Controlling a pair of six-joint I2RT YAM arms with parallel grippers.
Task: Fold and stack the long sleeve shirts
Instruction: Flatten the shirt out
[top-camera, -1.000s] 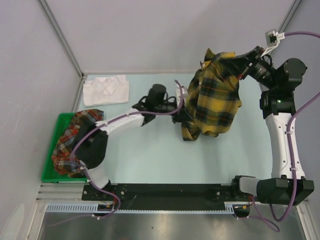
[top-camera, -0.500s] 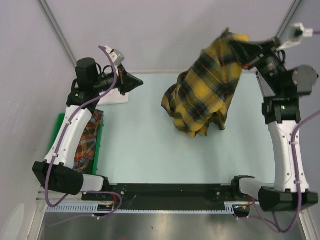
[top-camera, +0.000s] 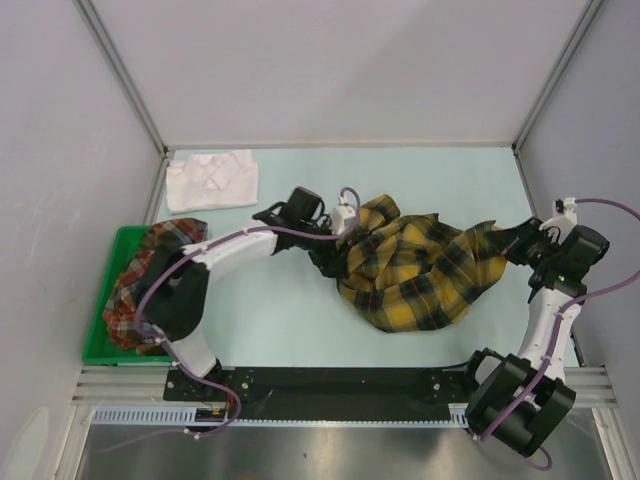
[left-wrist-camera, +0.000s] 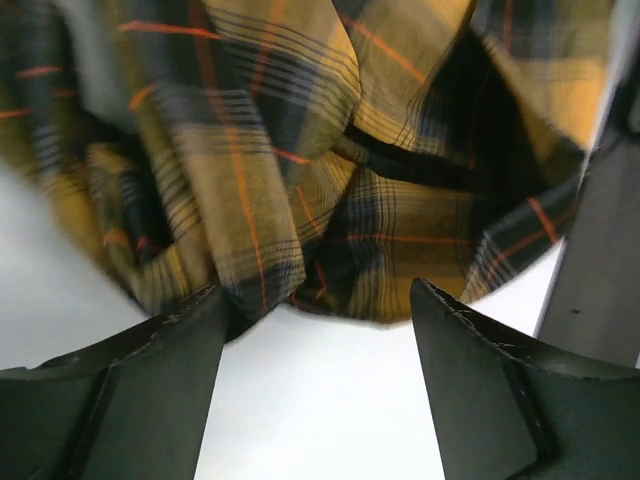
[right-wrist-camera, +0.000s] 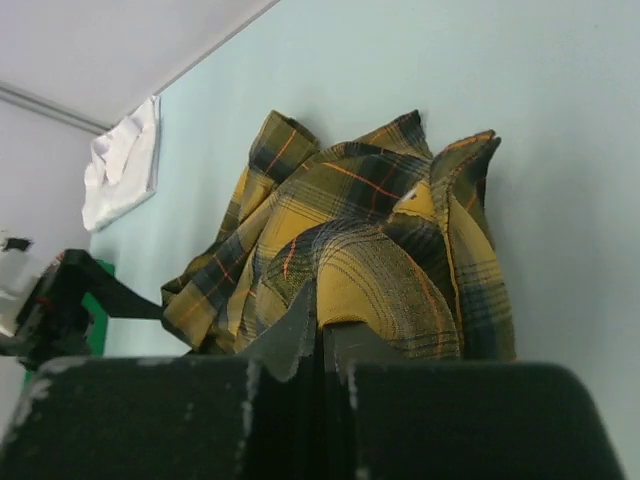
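The yellow-and-black plaid shirt (top-camera: 420, 278) lies crumpled on the table, right of centre. My right gripper (top-camera: 517, 246) is shut on a fold at its right end; the right wrist view shows the cloth (right-wrist-camera: 345, 215) bulging out from the closed gripper (right-wrist-camera: 328, 322). At the shirt's left edge my left gripper (top-camera: 334, 256) stands open. In the left wrist view the plaid (left-wrist-camera: 300, 170) sits just beyond the tips of the gripper (left-wrist-camera: 315, 300), with only bare table between the fingers. A white shirt (top-camera: 211, 180) lies folded at the back left. The red-orange plaid shirt (top-camera: 150, 275) sits bunched in the bin.
A green plastic bin (top-camera: 98, 350) stands at the left edge of the table, beside the left arm's base. Grey walls with metal posts close in the back and both sides. In the right wrist view the white shirt (right-wrist-camera: 120, 165) shows at the far left.
The right arm has lowered the yellow plaid shirt from the air onto the table. The left arm swung from the back left corner to the shirt's left edge and its jaws opened.
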